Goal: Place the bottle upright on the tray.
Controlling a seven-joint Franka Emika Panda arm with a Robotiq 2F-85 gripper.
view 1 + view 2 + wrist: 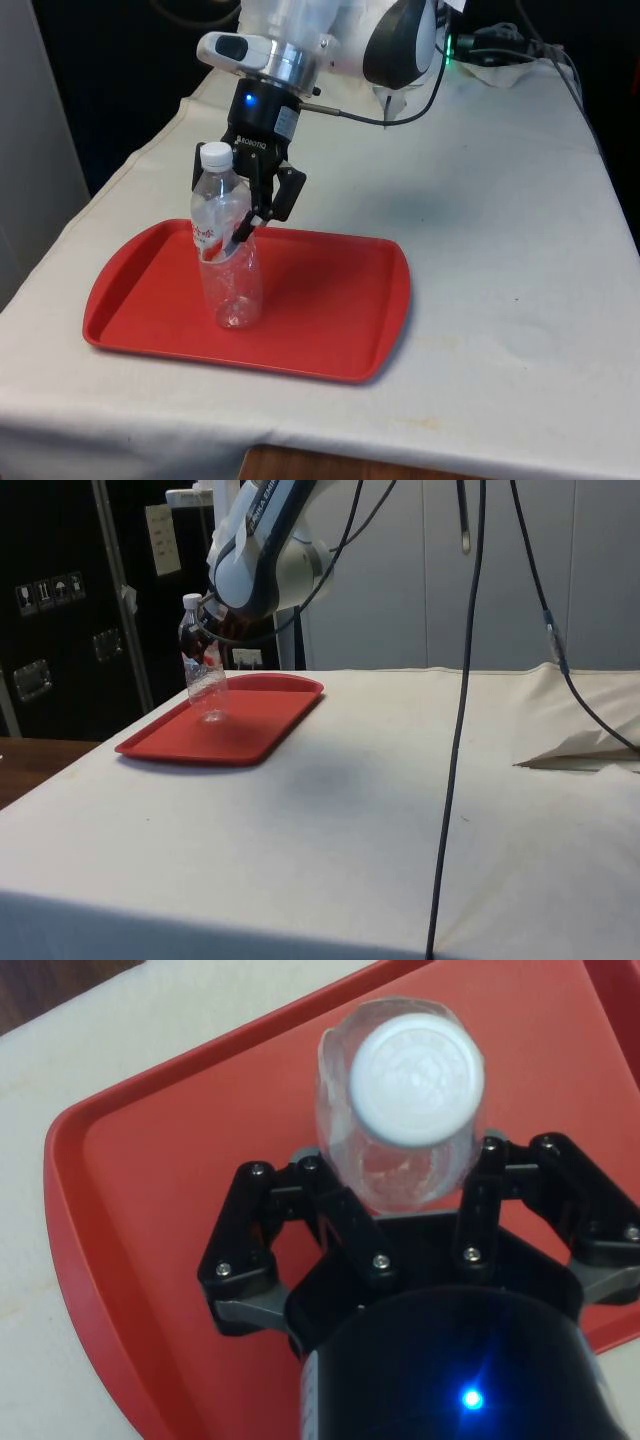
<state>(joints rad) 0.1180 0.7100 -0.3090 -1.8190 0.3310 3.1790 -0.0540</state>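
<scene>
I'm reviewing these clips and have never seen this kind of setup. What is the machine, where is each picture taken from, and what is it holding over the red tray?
The machine is a white robot arm ending in a black two-finger gripper. One picture looks across the table at the robot, one looks from the table's side, and one comes from a camera on the wrist, looking down past the fingers. On the table's white cloth lies a red tray. A clear plastic bottle with a white cap stands upright on the tray, its base seemingly touching the tray. The gripper's fingers sit on either side of the bottle's upper body, apparently gripping it.

Bottle upright on tray, fingers seemingly gripping.
</scene>
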